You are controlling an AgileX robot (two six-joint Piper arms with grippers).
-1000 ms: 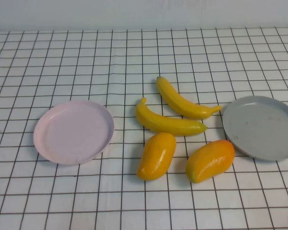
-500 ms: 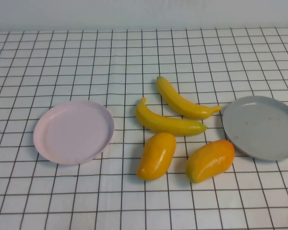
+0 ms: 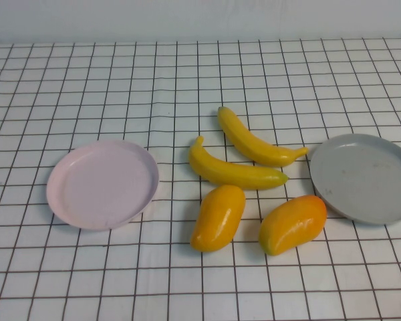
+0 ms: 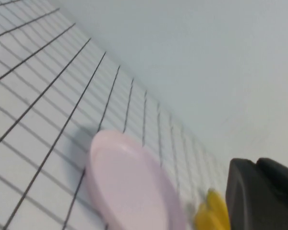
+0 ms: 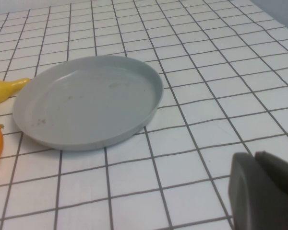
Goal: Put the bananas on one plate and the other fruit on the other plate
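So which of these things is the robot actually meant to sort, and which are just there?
Part of the job:
- two bananas
- two mangoes
- grey plate
- pink plate
- left gripper and right gripper, the left moving, the right parked, both shut

Just there:
- checked tablecloth

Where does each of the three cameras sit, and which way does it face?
High view: raised on the robot's side, angled down at the bananas, mango-like fruits, both plates; no arm shows.
Left wrist view: low over the table, facing the pink plate; left gripper at the frame's edge.
Right wrist view: facing the grey plate; right gripper in the corner.
Each wrist view shares its plate with the high view.
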